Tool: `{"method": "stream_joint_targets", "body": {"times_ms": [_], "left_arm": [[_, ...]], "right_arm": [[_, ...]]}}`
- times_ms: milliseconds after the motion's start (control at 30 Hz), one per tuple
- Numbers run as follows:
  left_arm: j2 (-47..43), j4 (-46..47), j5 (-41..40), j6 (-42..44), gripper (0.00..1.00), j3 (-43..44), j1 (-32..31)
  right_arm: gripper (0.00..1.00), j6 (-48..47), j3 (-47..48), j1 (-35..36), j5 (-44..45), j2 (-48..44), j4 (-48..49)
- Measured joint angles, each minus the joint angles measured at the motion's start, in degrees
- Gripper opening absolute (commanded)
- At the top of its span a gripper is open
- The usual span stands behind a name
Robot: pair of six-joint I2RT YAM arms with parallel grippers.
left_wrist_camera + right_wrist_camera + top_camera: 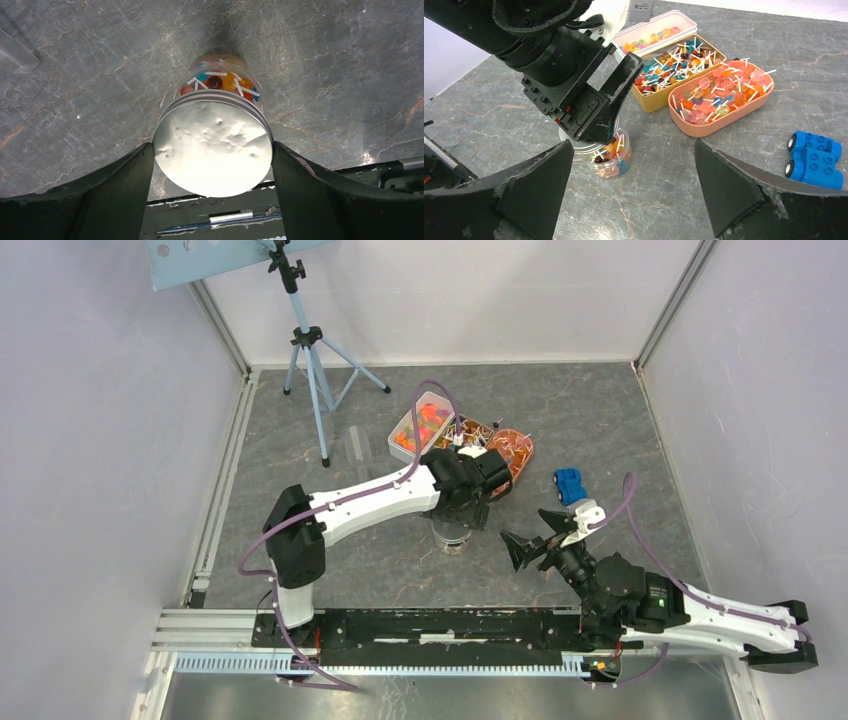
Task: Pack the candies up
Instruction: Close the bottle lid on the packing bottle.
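Left wrist, left hand (pixel 211 146) seemingly clasping lid (pixel 212 155), candies (pixel 220 82) half hidden, right hand (pixel 632 144) spread

Grey marbled table (pixel 75 75), silver jar lid (pixel 212 150), multicoloured candies (pixel 719 95), yellow tray (pixel 652 106), salmon tray (pixel 704 131), blue toy car (pixel 815 159)

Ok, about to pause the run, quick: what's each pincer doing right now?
Left pincer: closed on the jar lid, fingers against its rim on both sides.
Right pincer: open, holding nothing.
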Motion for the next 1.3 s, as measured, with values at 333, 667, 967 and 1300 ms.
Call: {"method": "stream_joint_targets", "body": {"times_ms": [333, 667, 967, 1300], "left_arm": [[1.36, -0.57, -0.17, 0.02, 0.71, 0.22, 0.0], [3.02, 0.13, -0.17, 0.0, 0.76, 0.2, 0.0], [4.11, 1.42, -0.11, 0.0, 0.8, -0.42, 0.0], [6.45, 2.03, -0.11, 0.02, 1.0, -0.72, 0.02]], "right_arm": [[0.98, 0.79, -0.09, 0.0, 0.24, -2.4, -0.61], [0.98, 0.81, -0.09, 0.0, 0.76, -2.89, -1.31], [0.98, 0.81, -0.09, 0.0, 0.79, -2.99, -1.29], [0.98, 0.79, -0.09, 0.0, 0.68, -2.97, -1.29]]}}
